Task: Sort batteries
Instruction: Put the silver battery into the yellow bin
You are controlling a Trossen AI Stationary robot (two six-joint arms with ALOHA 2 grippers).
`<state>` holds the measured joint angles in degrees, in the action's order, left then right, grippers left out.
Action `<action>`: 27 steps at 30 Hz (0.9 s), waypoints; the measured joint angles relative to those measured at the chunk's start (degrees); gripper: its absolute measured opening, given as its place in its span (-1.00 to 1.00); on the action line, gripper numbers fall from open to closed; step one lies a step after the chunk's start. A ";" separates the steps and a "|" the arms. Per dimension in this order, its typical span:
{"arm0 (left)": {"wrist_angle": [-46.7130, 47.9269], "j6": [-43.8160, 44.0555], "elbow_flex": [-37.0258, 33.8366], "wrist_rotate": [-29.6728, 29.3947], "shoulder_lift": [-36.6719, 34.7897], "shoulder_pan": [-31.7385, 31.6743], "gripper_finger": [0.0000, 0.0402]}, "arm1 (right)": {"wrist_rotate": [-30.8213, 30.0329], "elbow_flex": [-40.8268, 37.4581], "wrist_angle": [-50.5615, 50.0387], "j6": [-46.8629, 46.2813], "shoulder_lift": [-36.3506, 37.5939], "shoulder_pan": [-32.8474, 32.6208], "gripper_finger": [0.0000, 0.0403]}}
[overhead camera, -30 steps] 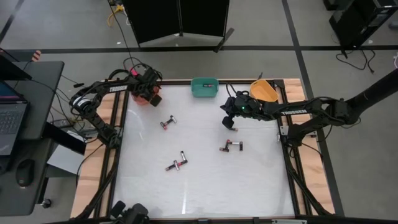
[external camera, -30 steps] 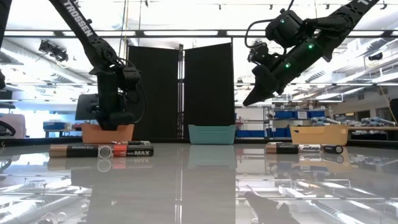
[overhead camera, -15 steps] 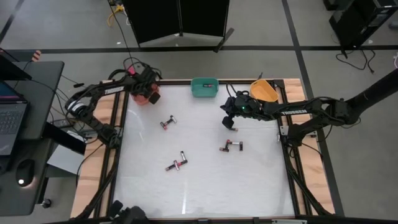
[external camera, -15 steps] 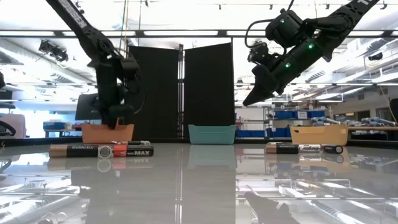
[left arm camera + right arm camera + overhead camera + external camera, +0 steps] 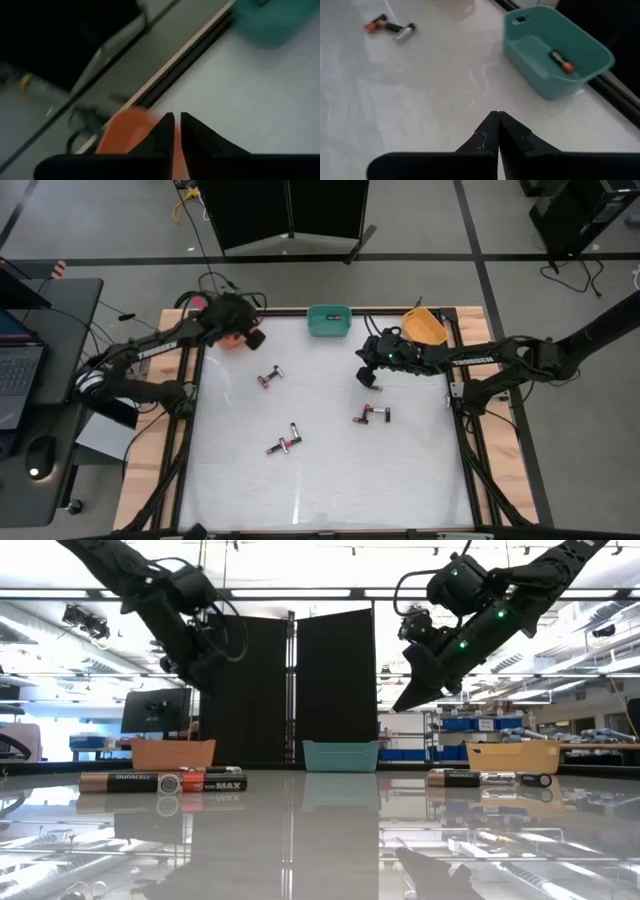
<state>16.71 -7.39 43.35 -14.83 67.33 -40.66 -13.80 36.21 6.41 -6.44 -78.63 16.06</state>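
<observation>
Three loose clusters of batteries lie on your white table [image 5: 420, 470]. One trio [image 5: 270, 376] sits toward the far left part of it, a second trio [image 5: 284, 444] lies nearer the middle of the left half, and a third trio [image 5: 372, 415] sits right of centre. In the low view these show as a row at the left [image 5: 160, 781] and a row at the right [image 5: 490, 778], all flat on the surface.

Your left gripper [image 5: 254, 338] hangs raised at the far left corner, just beside the orange bin [image 5: 228, 338]. Its fingers [image 5: 165, 131] stand nearly together with a thin gap, nothing between them. The far-left trio is the nearest to it, on the table below and well apart from the tips.

Your right gripper [image 5: 368, 379] is up in the air over the right half, fingers [image 5: 490, 131] pressed together and empty. The right-of-centre trio lies near it, toward the near edge, not touching.

One battery [image 5: 561, 61] rests inside the teal bin [image 5: 328, 320] at the middle of the far edge. The yellow bin [image 5: 425, 326] stands at the far right corner; it looks empty.
</observation>
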 joint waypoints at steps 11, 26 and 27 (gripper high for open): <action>-16.88 2.51 -15.93 17.06 -6.73 12.43 -0.83 | -3.34 3.31 -5.16 -1.62 0.00 -11.56 -0.93; -26.39 3.33 -23.47 15.31 -6.74 21.35 -0.83 | 6.25 12.00 -38.90 -11.94 0.00 -22.99 -0.70; -26.37 3.32 -23.47 15.22 -6.74 21.35 -0.83 | 6.26 11.73 -39.78 -12.80 0.00 -23.38 -0.68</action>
<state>-9.66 -4.07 19.88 0.39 60.60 -19.31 -7.54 47.93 -33.37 -19.24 -78.63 -7.32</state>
